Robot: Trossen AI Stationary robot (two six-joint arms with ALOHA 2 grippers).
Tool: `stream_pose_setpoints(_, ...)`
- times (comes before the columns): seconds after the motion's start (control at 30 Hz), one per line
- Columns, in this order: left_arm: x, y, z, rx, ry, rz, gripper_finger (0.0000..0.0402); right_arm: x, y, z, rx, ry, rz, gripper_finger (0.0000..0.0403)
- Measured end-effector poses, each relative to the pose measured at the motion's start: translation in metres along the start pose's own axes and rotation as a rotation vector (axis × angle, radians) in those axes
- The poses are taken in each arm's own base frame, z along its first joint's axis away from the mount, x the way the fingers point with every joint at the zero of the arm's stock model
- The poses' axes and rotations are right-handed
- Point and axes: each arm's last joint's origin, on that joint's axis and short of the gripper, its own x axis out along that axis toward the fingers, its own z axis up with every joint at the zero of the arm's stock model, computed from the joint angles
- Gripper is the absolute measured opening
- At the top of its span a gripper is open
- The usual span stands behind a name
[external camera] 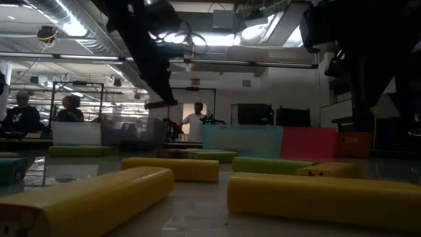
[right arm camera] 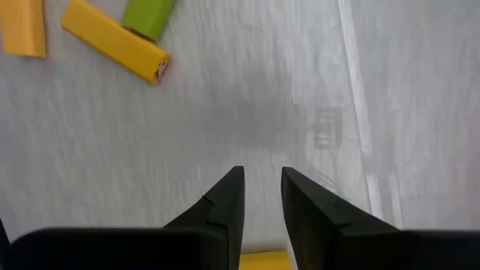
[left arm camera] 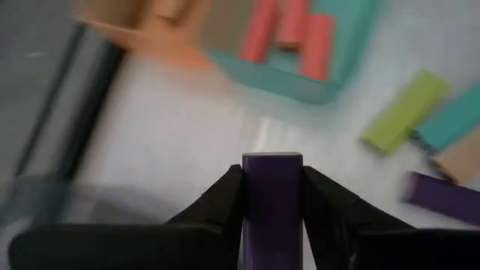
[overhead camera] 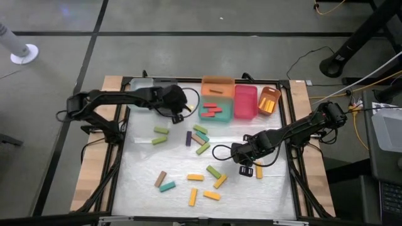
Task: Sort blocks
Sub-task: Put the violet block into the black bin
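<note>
Several small blocks in yellow, olive green, teal, brown and purple lie flat on the white mat. Red blocks lie in the teal bin. My left gripper hovers at the mat's far side, just left of the teal bin, shut on a purple block. My right gripper is low over the mat's right part, its fingers narrowly open over bare mat. A yellow block lies just beside it. My left gripper pinches the purple block between its two fingers, one on each long side. The block's end face sticks out past the fingertips, and the block lies crosswise to the fingers. It is lifted clear of the mat.
An orange bin, a pink bin and a small orange bin stand in a row at the mat's far edge beside the teal one. A black frame borders the mat. People stand in the room behind.
</note>
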Motion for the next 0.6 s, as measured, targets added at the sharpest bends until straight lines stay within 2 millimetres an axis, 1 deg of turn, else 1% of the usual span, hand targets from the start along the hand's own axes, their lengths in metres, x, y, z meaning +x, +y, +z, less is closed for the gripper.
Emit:
stream_pose_setpoints(0.13,-0.015,0.016,-0.009,-0.058,0.053,0.138,0.01,0.0,0.001,-0.001,0.003,0.016,0.024,0.009)
stream_pose_setpoints(0.23,-0.022,0.026,-0.017,-0.1,0.107,0.191,0.01,0.0,0.002,-0.001,0.038,0.042,0.062,0.009)
stream_pose_setpoints(0.37,-0.018,0.036,-0.024,-0.139,0.143,0.211,0.0112,0.0,0.002,-0.002,0.106,0.057,0.075,0.0092)
stream_pose_setpoints(0.43,-0.014,0.039,-0.027,-0.14,0.155,0.218,0.012,0.0,0.002,-0.002,0.142,0.066,0.082,0.01)
stream_pose_setpoints(0.6,-0.008,0.044,-0.039,-0.128,0.209,0.223,0.0144,0.001,0.002,-0.003,0.19,0.074,0.075,0.015)
